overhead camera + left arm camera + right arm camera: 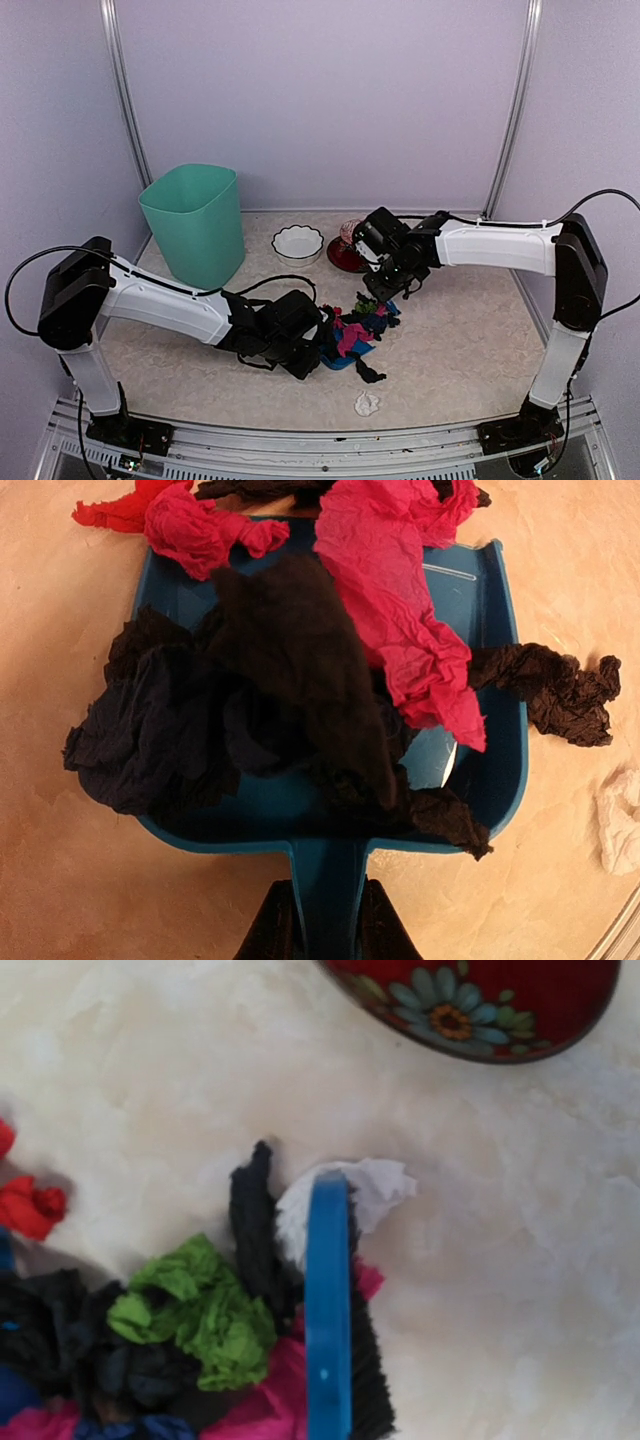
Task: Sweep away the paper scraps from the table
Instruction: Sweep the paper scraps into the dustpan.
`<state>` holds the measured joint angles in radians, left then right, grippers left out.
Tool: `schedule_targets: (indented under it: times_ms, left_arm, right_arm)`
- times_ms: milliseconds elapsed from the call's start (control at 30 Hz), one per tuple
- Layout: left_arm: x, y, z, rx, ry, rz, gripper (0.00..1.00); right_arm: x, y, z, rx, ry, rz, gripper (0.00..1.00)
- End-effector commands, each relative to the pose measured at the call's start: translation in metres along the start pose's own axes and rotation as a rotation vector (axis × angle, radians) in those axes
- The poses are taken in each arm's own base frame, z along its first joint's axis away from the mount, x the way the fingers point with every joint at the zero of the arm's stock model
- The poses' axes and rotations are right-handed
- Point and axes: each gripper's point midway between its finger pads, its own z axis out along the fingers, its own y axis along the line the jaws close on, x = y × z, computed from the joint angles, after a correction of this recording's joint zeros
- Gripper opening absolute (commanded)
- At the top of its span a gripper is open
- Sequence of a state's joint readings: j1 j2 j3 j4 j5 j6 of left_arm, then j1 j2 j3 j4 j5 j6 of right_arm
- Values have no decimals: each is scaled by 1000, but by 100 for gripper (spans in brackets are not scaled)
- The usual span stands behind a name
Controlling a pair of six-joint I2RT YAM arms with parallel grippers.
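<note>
- left gripper clenched on the handle of the blue dustpan; pan lies flat on the table, mouth pointing away from the arm
- paper scraps heaped near the centre, between the two grippers; black and pink wads fill the pan and spill past its front edge; one black wad hangs over the pan's right wall onto the table
- right gripper closed tight on the blue brush; its fingers are out of its wrist view; the brush runs up from that view's bottom edge, dark bristles along its right side
- brush sits at the far edge of the heap, beside a green wad; a white wad at its tip
- lone white scrap near the front rail, apart from the heap; black strip between them
- far side: green bin, white bowl, red flowered dish
</note>
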<state>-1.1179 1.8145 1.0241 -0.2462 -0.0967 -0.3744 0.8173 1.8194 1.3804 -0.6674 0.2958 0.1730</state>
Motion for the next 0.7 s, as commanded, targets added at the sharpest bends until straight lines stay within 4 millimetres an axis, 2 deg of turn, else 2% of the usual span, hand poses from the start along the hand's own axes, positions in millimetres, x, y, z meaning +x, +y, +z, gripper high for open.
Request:
schedule_targets:
  times_ms: [0, 167, 367, 667]
  left_arm:
    - [23, 21, 9, -80, 97, -17, 0]
    - [23, 24, 12, -82, 101, -23, 0]
    - [24, 25, 14, -80, 102, -29, 0]
    - [27, 29, 20, -76, 99, -48, 0]
  right_arm:
    - [16, 27, -4, -103, 30, -23, 0]
    - [22, 44, -12, -138, 33, -36, 0]
    - [19, 65, -23, -200, 18, -37, 0]
    - [23, 88, -36, -275, 12, -32, 0]
